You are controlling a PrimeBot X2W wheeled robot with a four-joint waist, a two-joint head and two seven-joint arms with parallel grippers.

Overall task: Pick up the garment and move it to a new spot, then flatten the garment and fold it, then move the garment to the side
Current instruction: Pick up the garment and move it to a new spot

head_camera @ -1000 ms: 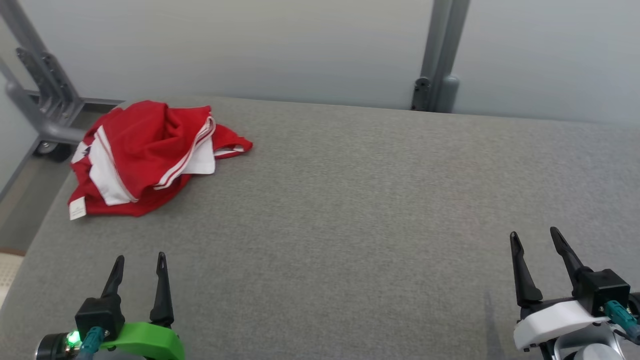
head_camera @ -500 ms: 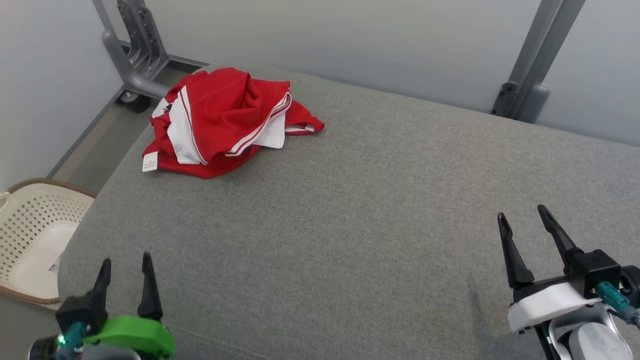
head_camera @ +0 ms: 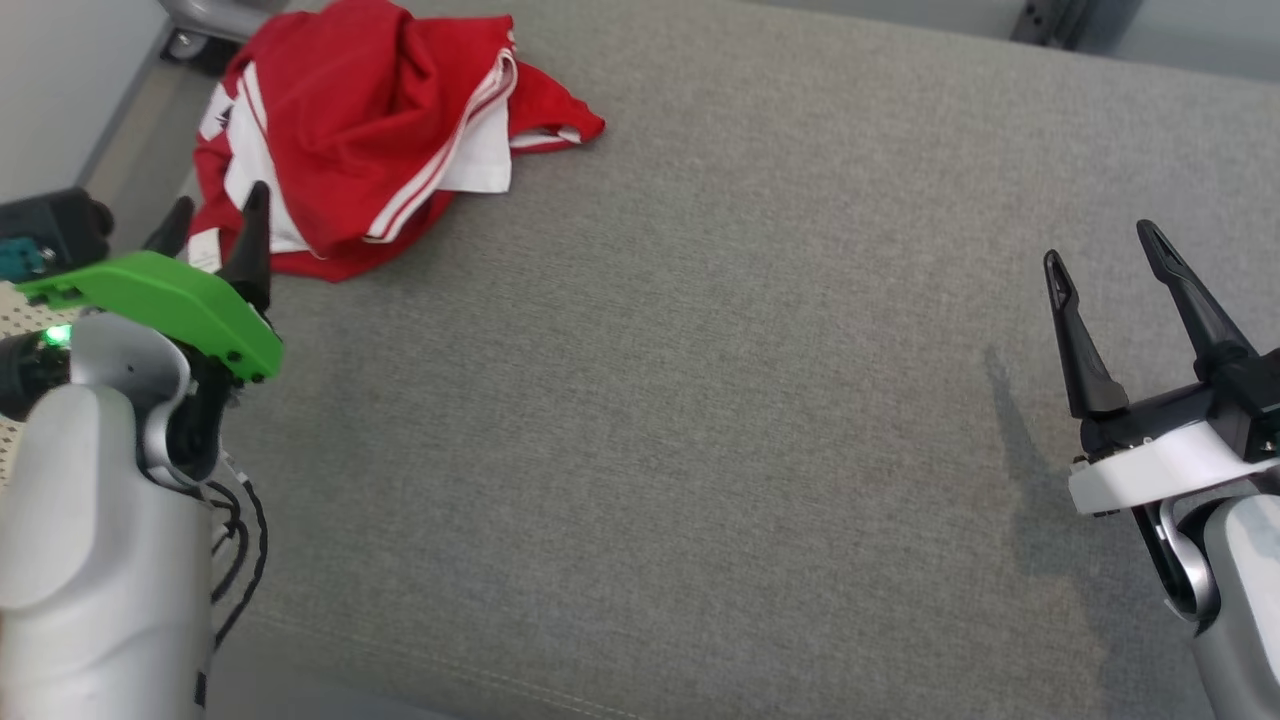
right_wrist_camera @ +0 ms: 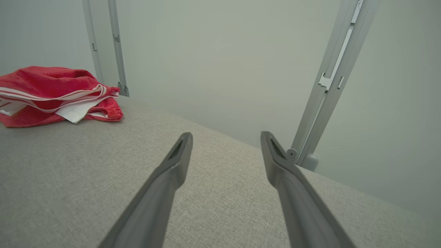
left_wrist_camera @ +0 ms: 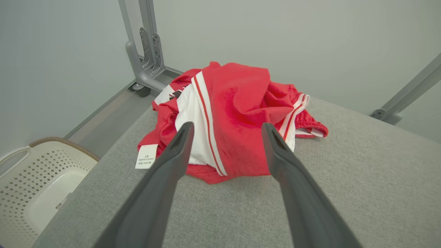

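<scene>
Driving this one remotely, so here's what's bugging me. Closest to me, the left gripper (head_camera: 220,198) has its fingers spread wide with nothing between them. It's hovering over the left edge of the grey padded table (head_camera: 700,420) and pointing at the near hem of the garment (head_camera: 370,110). The right gripper (head_camera: 1100,243) is spread and empty too, but it's way over by the right edge, well apart from the cloth. I reckon it's no help if the grab goes bad.

The garment itself is a crumpled red-and-white heap in the far left corner, with a white label (left_wrist_camera: 146,156) sticking out on the near left side. It's several layers bunched up, so if I close on just the top fold I'd guess the rest trails and drags across the table. Come in too low and the fingertips could dig into the table's fabric cover rather than slide under the hem.

Bigger worry is further back: the heap looks right at the left edge and far corner. Any forward shove before the fingers close could push it over, down by the basket (left_wrist_camera: 34,179) or onto the floor near the wheeled metal frame (left_wrist_camera: 151,58). Overshoot and the fingers might clip that frame.
</scene>
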